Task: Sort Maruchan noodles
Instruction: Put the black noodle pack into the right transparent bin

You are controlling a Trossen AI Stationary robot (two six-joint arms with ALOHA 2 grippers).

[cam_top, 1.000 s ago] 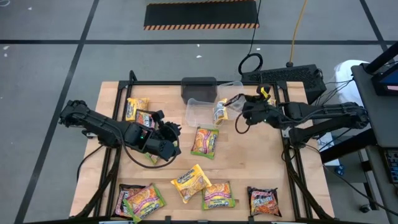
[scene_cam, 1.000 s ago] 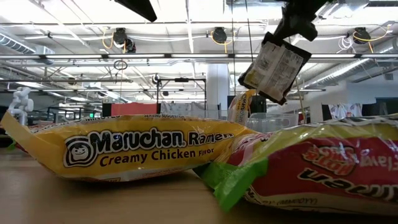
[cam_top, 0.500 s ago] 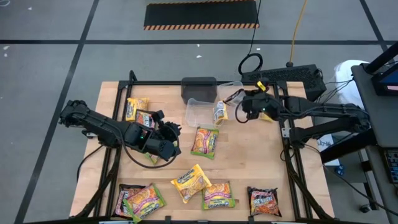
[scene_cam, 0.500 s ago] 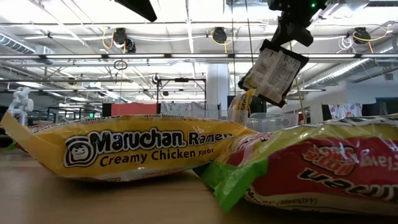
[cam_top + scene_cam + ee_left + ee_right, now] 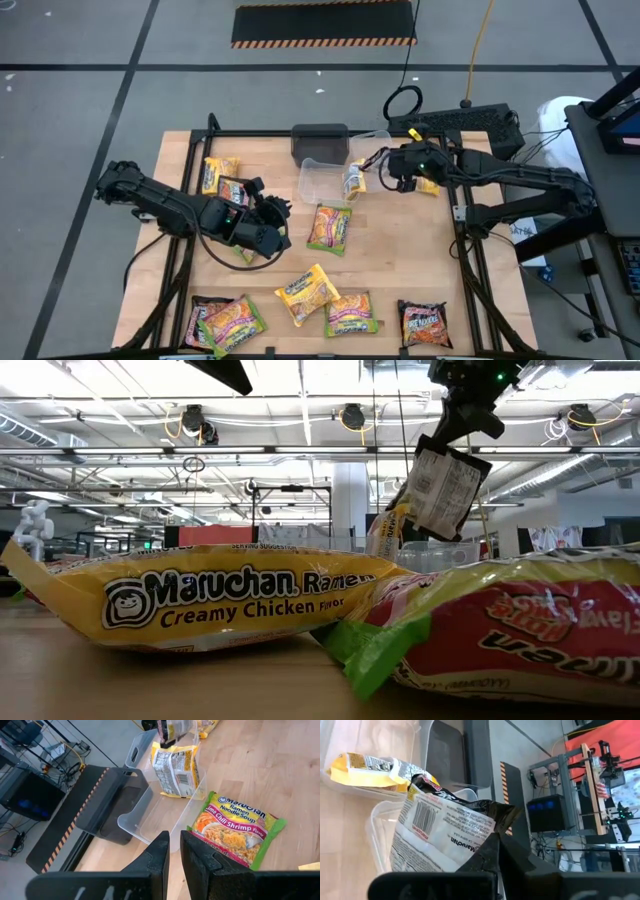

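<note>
My right gripper (image 5: 392, 172) is shut on a dark Maruchan packet (image 5: 440, 490) and holds it in the air at the table's far right, next to the clear tubs (image 5: 320, 180). A yellow packet (image 5: 175, 767) stands on edge inside one tub. A lime chili shrimp packet (image 5: 330, 225) lies flat mid-table. My left gripper (image 5: 175, 855) hovers at mid-left, pointing toward that tub. Its fingers are a narrow gap apart with nothing between them. My right gripper pinches the dark packet between its two fingers by the crimped top edge (image 5: 495, 817). The packet hangs below the fingers (image 5: 462, 428), tilted and clear of the table and tubs, its printed white back toward the wrist camera.
A dark grey box (image 5: 320, 142) stands at the far edge behind the tubs. A yellow packet (image 5: 220, 170) and a dark one (image 5: 232, 190) lie far left. Several more packets (image 5: 305, 292) line the near edge, one dark-red (image 5: 424, 323) at near right.
My right gripper has swung a little toward the table's far edge and turned, still shut on the dark packet. The packet has come along with it and now hangs a little more upright.
</note>
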